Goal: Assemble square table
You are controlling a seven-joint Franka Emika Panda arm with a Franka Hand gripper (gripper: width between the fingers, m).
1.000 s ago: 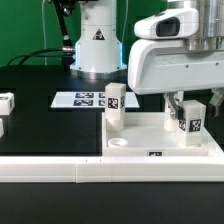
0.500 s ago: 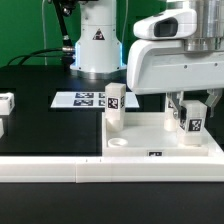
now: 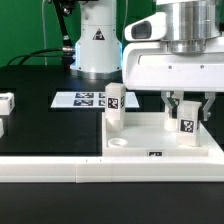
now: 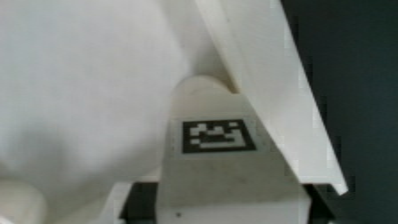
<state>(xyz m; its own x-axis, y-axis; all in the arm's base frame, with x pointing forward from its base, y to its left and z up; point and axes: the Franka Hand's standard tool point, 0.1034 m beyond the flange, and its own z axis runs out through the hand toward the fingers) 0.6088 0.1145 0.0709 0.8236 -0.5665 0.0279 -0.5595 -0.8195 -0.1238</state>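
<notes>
Square table slab lies on bench; one leg upright at far left corner. Hand clamped on second leg at right side.

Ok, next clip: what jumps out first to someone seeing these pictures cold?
The big white arm fills the exterior view's right, its claw closed around a tagged leg standing on the square table top. A second leg stands upright at the slab's corner on the exterior view's left. Behind them the marker board lies flat on the black table.
</notes>
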